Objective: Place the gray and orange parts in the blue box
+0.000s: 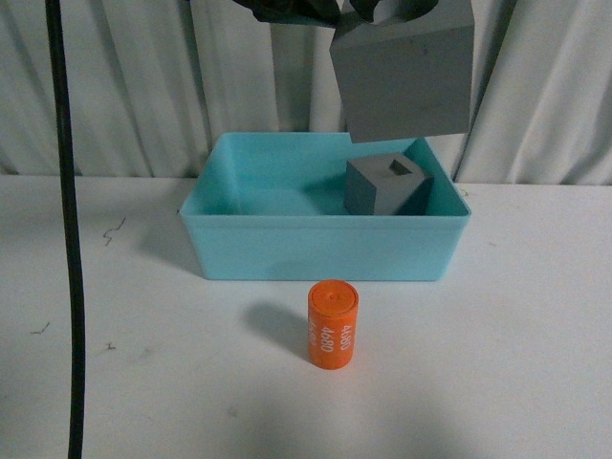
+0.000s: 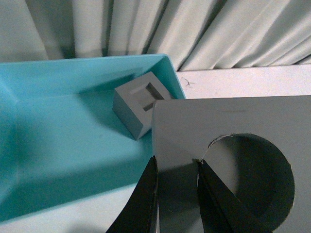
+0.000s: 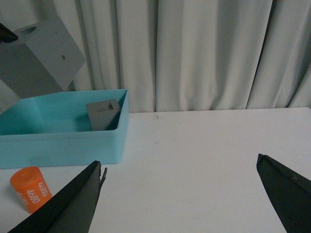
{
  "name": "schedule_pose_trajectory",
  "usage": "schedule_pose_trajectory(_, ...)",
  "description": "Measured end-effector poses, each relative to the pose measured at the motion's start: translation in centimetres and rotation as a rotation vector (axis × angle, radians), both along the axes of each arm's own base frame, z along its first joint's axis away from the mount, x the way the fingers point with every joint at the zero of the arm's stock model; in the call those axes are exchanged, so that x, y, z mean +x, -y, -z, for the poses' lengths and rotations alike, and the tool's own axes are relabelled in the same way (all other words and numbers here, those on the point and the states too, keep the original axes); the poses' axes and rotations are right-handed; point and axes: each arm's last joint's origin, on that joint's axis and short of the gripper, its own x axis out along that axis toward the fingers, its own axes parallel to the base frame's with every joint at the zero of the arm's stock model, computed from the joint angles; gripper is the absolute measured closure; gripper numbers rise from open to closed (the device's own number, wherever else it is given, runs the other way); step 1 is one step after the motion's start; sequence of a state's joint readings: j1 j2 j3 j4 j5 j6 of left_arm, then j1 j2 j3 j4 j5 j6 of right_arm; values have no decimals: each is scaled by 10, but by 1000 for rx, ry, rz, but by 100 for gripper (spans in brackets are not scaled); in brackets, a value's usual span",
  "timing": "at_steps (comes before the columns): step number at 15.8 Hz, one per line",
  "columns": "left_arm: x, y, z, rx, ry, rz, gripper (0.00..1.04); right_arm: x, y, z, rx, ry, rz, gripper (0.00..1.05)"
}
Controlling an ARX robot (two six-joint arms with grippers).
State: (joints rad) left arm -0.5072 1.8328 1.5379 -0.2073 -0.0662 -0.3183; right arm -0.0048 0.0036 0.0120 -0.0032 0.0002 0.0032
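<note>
The only legible writing is on the orange cylinder (image 1: 332, 323): white digits "4680", printed twice in rows running up its side. It stands upright on the white bench (image 1: 516, 335), just in front of the blue box (image 1: 316, 251) and apart from it.

Inside the box, toward its right rear corner, sits the square-recess cube (image 1: 385, 186), recess facing up. The round-recess cube (image 1: 404, 72) hangs tilted in the air above that same corner, hiding part of the rear rim in the front view. The left gripper (image 2: 176, 162) holds it: its jaws pinch the cube's wall, one finger on the outer face and the other inside the round recess.

The right gripper (image 3: 180, 162) hovers over bare bench to the right of the box, jaws spread wide with nothing between them.

A black cable (image 1: 69, 229) runs down the left of the front view, crossing the pale curtain (image 1: 124, 86) that hangs behind the bench.
</note>
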Motion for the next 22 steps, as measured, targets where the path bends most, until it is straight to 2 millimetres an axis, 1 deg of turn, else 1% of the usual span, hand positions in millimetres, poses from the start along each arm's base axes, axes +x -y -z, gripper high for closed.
schedule_pose_trajectory(1,19,-2,4,11,8,-47,87,0,0,0,0,0,0,6)
schedule_pose_trajectory(4,45,-13,17,42,-10,-126,87,0,0,0,0,0,0,6)
schedule_pose_trajectory(6,63,-18,32,72,-30,-169,87,0,0,0,0,0,0,6)
schedule_pose_trajectory(9,81,-14,44,94,-49,-176,87,0,0,0,0,0,0,6)
schedule_pose_trajectory(12,98,-8,48,94,-28,-184,87,0,0,0,0,0,0,6)
schedule_pose_trajectory(13,104,-10,52,107,-25,-190,87,0,0,0,0,0,0,6)
schedule_pose_trajectory(17,124,-25,77,143,-56,-233,87,0,0,0,0,0,0,6)
schedule_pose_trajectory(19,134,-36,90,166,-68,-251,87,0,0,0,0,0,0,6)
schedule_pose_trajectory(22,140,-47,92,169,-58,-271,87,0,0,0,0,0,0,6)
